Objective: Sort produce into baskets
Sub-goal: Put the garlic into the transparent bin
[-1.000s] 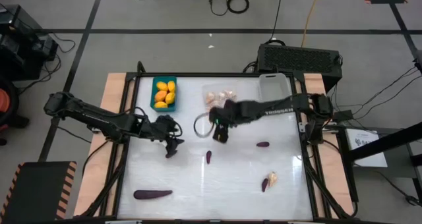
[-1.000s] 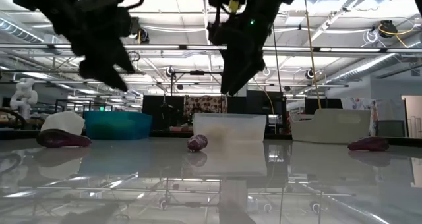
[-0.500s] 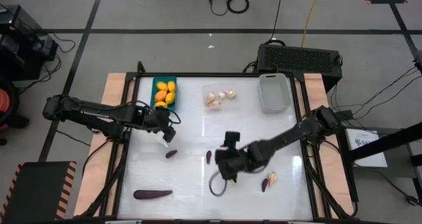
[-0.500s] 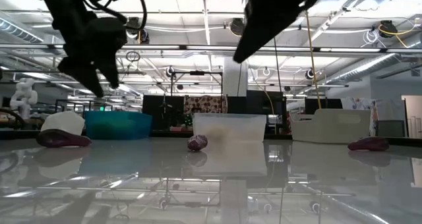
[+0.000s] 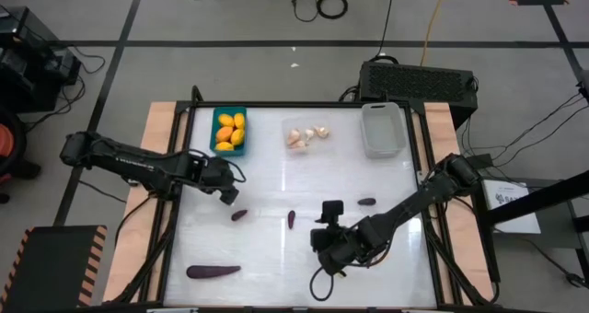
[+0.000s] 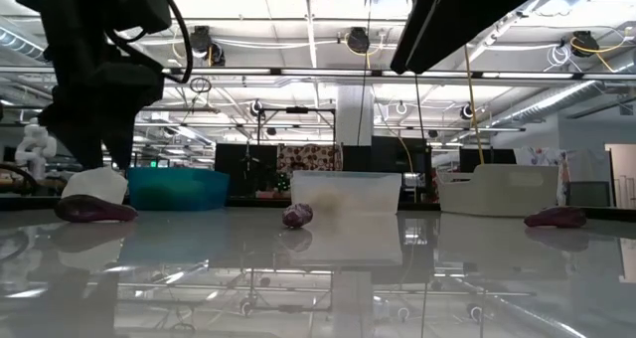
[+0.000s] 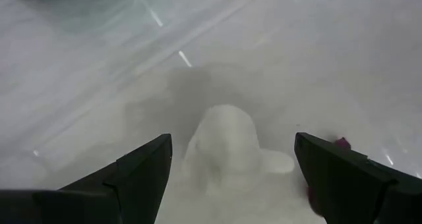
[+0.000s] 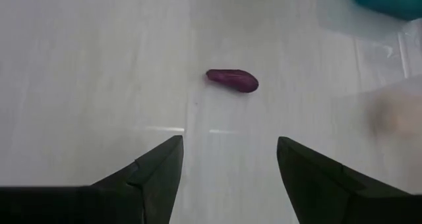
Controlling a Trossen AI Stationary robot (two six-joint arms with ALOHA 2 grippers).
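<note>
The yellow-orange oval toy fruits [image 5: 229, 132] already lie in the small teal plastic basket [image 5: 217, 116] at the table's far left corner, so that kind looks sorted. The pale cream garlic-like bulbs [image 5: 306, 136] sit grouped beside it toward the middle, I judge inside a clear tray whose walls I can barely make out from above. The translucent white-grey bin [image 5: 382, 130] at the far right looks empty.

Left to sort, I think, are the dark purple eggplant-like pieces: a long one [image 5: 213, 271] near the front left edge, two small ones [image 5: 239, 215] and [image 5: 291, 220] mid-table, and another [image 5: 367, 202] to the right.

My left gripper [image 5: 229, 193] hovers in front of the teal basket, fingers [image 7: 142, 172] spread apart, holding nothing. My right gripper [image 5: 329, 254] hangs over the front middle, partly open and empty, facing one small purple piece.

A blurred pale shape between my left fingers I cannot identify. Whether anything lies beneath my right arm is hidden.
</note>
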